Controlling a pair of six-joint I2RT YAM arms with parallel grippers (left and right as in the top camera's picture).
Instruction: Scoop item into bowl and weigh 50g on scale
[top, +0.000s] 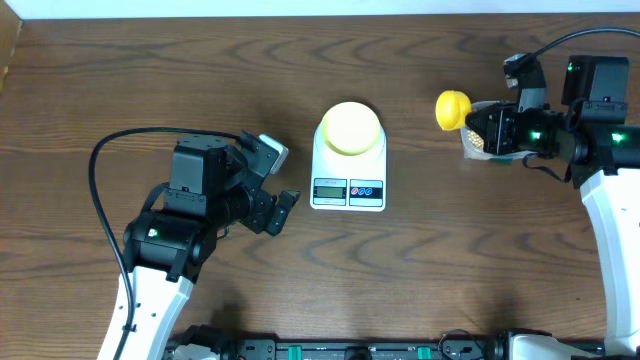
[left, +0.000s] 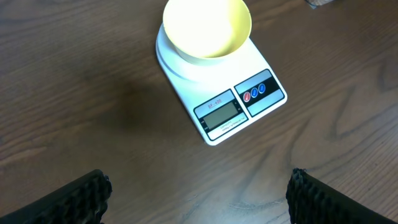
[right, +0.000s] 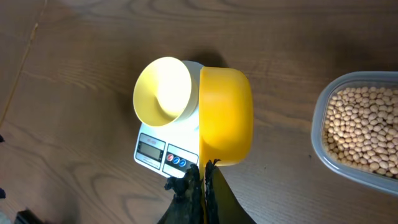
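The pale-yellow bowl (top: 349, 127) stands empty on the white scale (top: 348, 185) at the table's middle; both also show in the left wrist view, bowl (left: 207, 28) and scale (left: 239, 109), and in the right wrist view, bowl (right: 163, 91) and scale (right: 163, 151). My right gripper (right: 204, 174) is shut on the handle of a bright yellow scoop (right: 226, 116), held in the air right of the scale; the scoop shows overhead (top: 452, 109). The beans (right: 365, 127) lie in a clear tub (right: 320, 143). My left gripper (top: 272, 190) is open and empty, left of the scale.
The clear tub (top: 478, 152) sits at the right under my right arm, mostly hidden overhead. A black cable loops at the left (top: 96, 170). The table's far edge runs along the top.
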